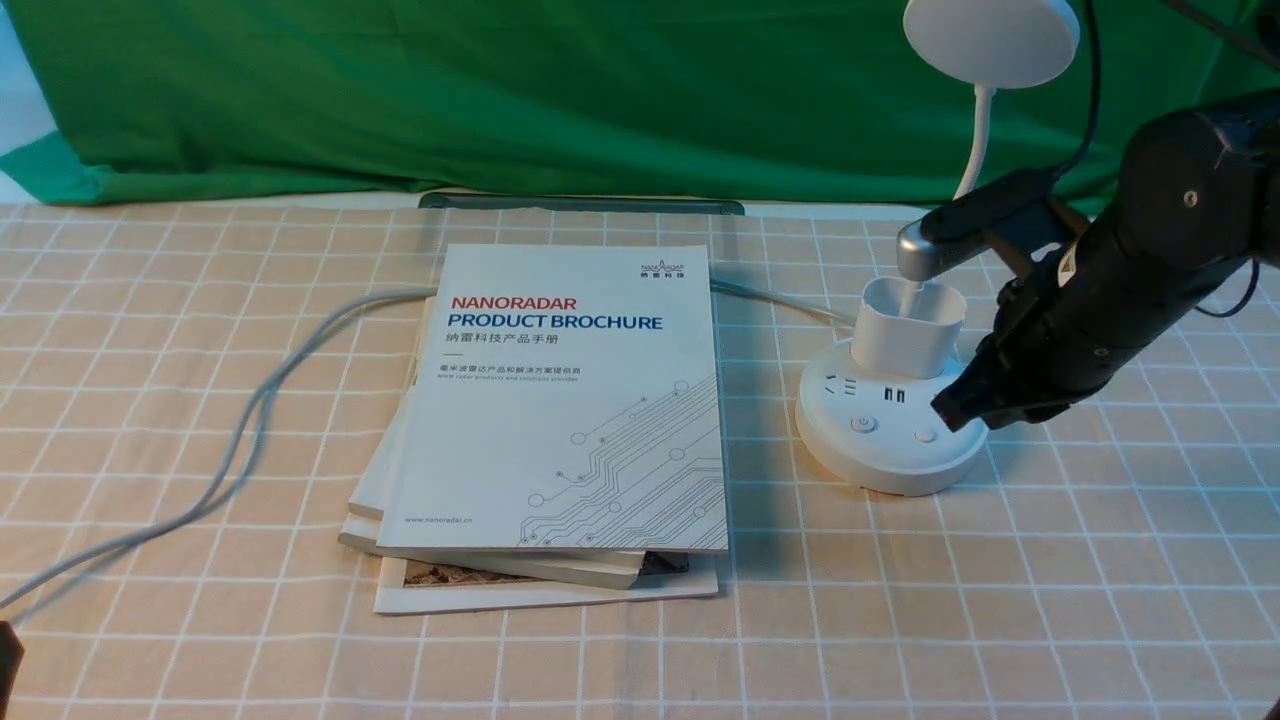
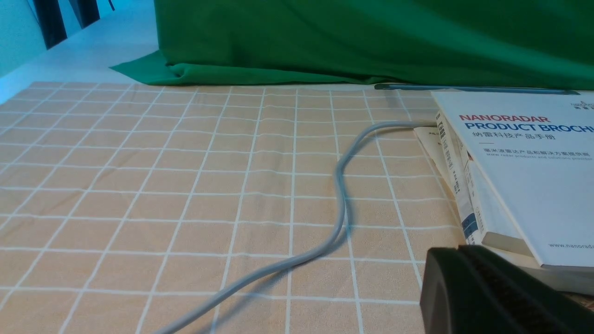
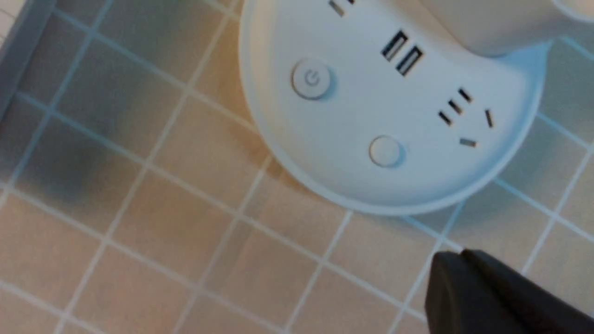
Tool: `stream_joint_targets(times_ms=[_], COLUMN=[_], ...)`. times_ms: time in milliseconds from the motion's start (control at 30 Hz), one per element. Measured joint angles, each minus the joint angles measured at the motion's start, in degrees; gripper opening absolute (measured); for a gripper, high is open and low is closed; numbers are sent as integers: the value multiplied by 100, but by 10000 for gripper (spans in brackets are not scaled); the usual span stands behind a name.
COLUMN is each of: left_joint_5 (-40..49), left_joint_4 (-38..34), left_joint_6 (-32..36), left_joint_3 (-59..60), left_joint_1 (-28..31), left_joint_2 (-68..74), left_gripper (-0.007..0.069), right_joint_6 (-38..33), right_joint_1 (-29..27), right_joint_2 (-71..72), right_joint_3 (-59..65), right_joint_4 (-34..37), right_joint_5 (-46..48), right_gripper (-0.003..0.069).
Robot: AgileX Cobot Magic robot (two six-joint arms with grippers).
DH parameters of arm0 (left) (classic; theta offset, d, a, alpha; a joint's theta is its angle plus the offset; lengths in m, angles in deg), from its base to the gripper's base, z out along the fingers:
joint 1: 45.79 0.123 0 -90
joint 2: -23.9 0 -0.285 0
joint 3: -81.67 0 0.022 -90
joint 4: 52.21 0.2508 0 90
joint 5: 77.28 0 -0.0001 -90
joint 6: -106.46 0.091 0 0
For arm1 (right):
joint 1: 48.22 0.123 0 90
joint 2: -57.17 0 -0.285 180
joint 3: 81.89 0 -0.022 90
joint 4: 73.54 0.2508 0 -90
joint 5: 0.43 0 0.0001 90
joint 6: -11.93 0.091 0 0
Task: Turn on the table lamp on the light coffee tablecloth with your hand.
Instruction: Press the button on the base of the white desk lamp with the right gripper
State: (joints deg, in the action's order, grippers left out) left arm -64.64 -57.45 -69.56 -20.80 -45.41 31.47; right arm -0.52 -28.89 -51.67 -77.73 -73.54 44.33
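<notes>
On the right half of the light coffee tablecloth (image 1: 1000, 600), front view: the table lamp (image 1: 885, 445) stands with the controls on its round base facing the robot, where an arm can reach them. Its disc head rises on the gooseneck, and no glow is evident. The right gripper (image 1: 950, 408), jaws pressed together into a blunt tip suited to pushing rather than grasping, slants down from the right to the base's right edge. It sits just beside the plain button (image 1: 925, 435), and the power button (image 1: 863, 424) lies further left. Contact with the base cannot be judged here. A stack of brochures (image 1: 570, 400) lies left of the lamp, a grey cable (image 1: 230, 450) trails to the near left, and a green cloth (image 1: 500, 90) closes the far side.

Left wrist view: the left gripper (image 2: 468, 287), jaws likewise together, sits low beside the stack. The lamp is out of view, so this arm is probably parked clear.

Right wrist view: the closed tip (image 3: 464, 287) is over the cloth just off the base rim. The plain button (image 3: 386, 150) is the nearer control and the power button (image 3: 312, 79) lies beyond it, beside the USB ports (image 3: 401, 52). A short advance over the base seems needed.
</notes>
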Motion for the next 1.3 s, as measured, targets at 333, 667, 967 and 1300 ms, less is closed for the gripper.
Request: stream_joint_targets(times_ms=[333, 667, 967, 1300], left_joint_5=[0, 0, 0, 0], left_joint_4=[0, 0, 0, 0], left_joint_6=[0, 0, 0, 0], left_joint_3=[0, 0, 0, 0], left_joint_1=[0, 0, 0, 0], left_joint_2=[0, 0, 0, 0], left_gripper=[21, 21, 21, 21], right_joint_6=[47, 73, 80, 76], right_joint_1=[0, 0, 0, 0], right_joint_2=[-448, -843, -936, -1120], right_joint_3=[0, -4, -53, -175], right_joint_4=[124, 140, 146, 234], right_joint_5=[-634, -972, -1012, -793], right_gripper=[29, 30, 30, 30])
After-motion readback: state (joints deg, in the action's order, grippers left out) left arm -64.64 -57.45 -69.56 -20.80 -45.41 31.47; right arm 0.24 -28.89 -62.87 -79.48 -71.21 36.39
